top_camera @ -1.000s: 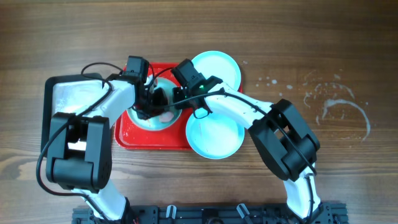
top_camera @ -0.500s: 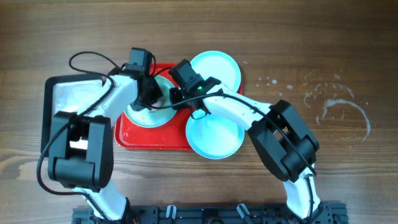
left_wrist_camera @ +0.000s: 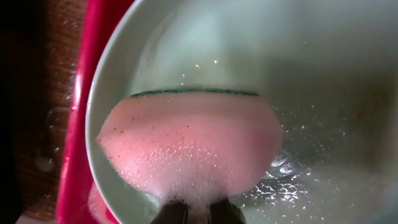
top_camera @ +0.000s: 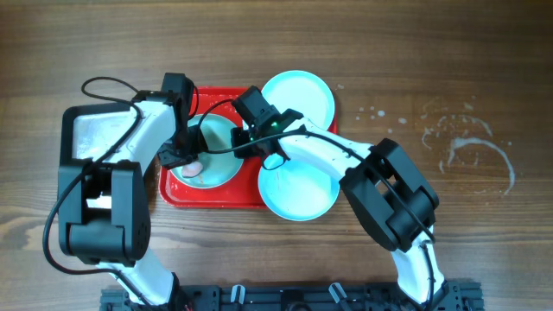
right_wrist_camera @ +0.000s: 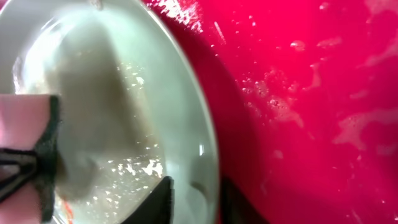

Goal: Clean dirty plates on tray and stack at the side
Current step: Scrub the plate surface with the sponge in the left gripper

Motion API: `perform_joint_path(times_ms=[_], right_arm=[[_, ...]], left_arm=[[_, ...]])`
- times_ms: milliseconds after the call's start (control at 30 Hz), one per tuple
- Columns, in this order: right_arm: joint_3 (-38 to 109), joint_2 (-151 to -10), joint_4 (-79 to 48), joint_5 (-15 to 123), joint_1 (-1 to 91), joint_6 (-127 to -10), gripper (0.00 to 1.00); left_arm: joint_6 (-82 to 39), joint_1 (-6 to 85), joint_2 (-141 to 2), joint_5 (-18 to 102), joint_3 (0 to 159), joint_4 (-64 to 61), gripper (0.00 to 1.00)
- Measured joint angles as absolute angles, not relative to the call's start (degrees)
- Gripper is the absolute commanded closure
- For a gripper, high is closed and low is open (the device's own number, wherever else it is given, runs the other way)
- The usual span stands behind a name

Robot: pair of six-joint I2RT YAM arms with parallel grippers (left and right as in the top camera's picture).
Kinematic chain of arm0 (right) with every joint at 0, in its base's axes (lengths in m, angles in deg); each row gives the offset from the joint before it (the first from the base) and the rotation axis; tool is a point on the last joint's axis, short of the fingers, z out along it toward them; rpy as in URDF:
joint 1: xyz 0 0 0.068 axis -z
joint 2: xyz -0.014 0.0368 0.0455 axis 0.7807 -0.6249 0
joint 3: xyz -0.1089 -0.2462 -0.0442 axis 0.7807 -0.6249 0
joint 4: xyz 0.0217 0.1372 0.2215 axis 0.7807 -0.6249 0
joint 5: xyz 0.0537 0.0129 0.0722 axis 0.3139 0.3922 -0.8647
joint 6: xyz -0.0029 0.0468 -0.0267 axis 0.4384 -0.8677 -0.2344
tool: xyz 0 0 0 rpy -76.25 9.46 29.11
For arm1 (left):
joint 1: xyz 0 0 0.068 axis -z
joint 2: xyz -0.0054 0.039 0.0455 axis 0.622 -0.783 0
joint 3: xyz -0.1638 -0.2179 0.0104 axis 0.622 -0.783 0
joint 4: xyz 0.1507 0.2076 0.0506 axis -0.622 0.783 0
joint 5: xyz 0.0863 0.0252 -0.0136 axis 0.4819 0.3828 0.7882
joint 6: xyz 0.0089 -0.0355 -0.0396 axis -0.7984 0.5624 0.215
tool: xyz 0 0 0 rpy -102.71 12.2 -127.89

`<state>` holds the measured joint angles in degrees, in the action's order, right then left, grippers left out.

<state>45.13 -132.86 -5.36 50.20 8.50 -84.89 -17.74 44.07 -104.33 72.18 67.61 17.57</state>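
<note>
Left hand (left_wrist_camera: 198, 211): clenched on the near end of a soapy pink sponge (left_wrist_camera: 193, 143) with a dark green scouring face, which is pressed flat inside the wet well of a round, shallow, pale turquoise-white plastic plate (left_wrist_camera: 323, 56). Right hand (right_wrist_camera: 198, 202): its fingers stand one on each side of the same plate's raised rim; whether they actually pinch it cannot be told. The plate lies in the large rectangular bright red plastic tray (top_camera: 186, 194), which is streaked with foam. Two matching plates (top_camera: 298, 93) (top_camera: 298, 192) lie at the tray's right edge, overlapping it onto the brown wooden surface (top_camera: 432, 69). Assessment: the plate appears light, stiff and not fragile, but soap-slick and liable to skate under the sponge. The raised rim is the only sound hold, taken squarely across the lip.
</note>
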Motion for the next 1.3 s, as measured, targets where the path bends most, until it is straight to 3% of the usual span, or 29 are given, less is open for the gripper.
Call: perform_joint_path(times_ms=[67,467,733,833,1000,1300], right_arm=[[45.24,-132.86,-5.45,49.98,8.35,-85.04,0.96],[45.24,-133.4,-5.63,48.45,9.26,-86.46,0.96],[45.22,-133.45,-5.85,47.66,10.38,-86.68,0.96],[45.22,-133.45,-5.82,47.68,10.62,-86.92,0.96],[45.22,-133.45,-5.8,47.7,10.6,-87.36,0.96],[45.22,-133.47,-5.82,47.16,9.48,-87.29,0.96]], left_arm=[[-18.0,44.09,-104.33,71.55,67.61,17.06,0.96],[-17.65,46.78,-103.31,64.55,64.62,15.4,0.96],[-18.66,49.55,-103.22,50.96,63.15,-1.58,0.96],[-18.77,49.62,-103.22,53.71,63.09,-6.46,0.96],[-16.98,50.1,-103.22,69.08,63.09,-7.16,0.96],[-11.8,50.1,-102.85,76.6,64.36,12.65,0.96]])
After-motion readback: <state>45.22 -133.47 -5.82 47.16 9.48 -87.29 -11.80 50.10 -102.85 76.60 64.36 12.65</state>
